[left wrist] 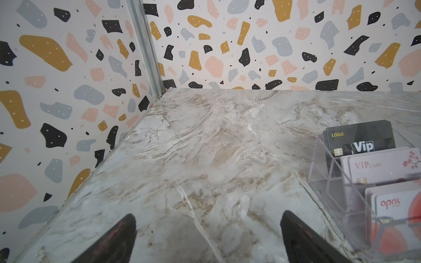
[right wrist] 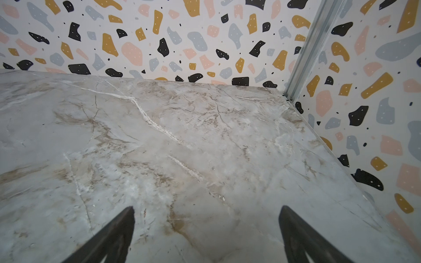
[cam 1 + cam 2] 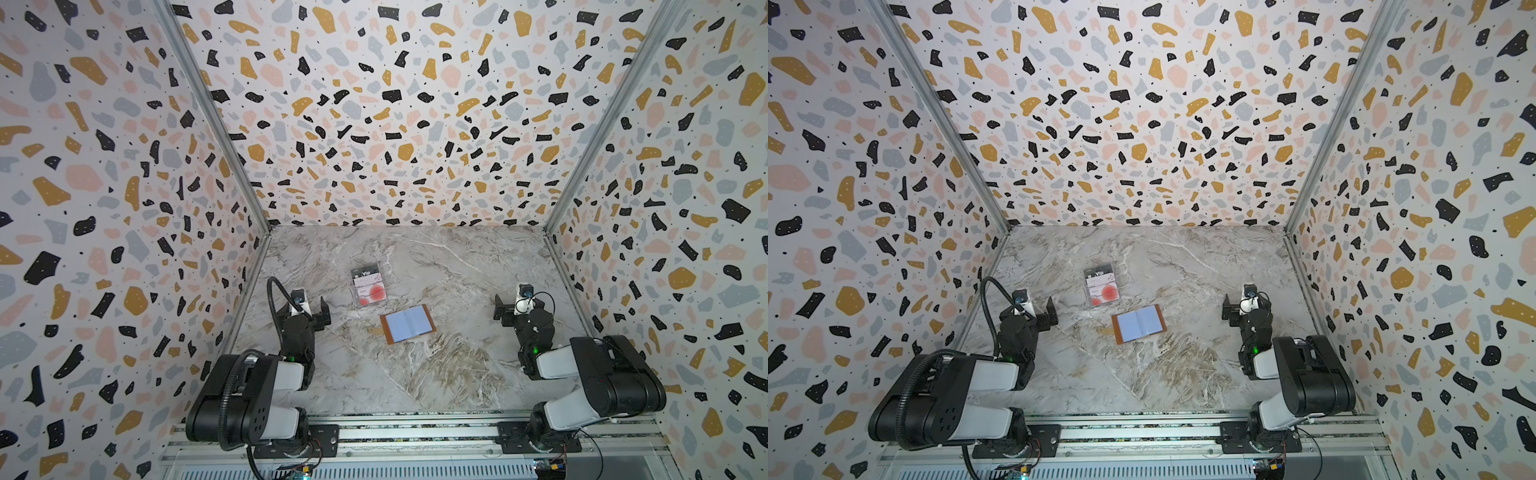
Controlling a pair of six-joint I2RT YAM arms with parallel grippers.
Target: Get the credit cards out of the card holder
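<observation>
The card holder (image 3: 408, 324) is lying open near the middle of the worktop (image 3: 457, 374), sleeves apparently empty, the credit cards (image 3: 371, 291) are standing in the clear case (image 1: 323, 168) just beside it toward the far edge, and the left jaws and right jaws are standing wide apart, holding nothing, so removal appears finished, requiring only a sleeve check.

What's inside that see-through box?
Cards stand in rows inside the clear box: a dark Vip card at the back, a pale VIP card in the middle, white cards with red circles in front. Cards stacked behind each front one are mostly hidden.
</observation>
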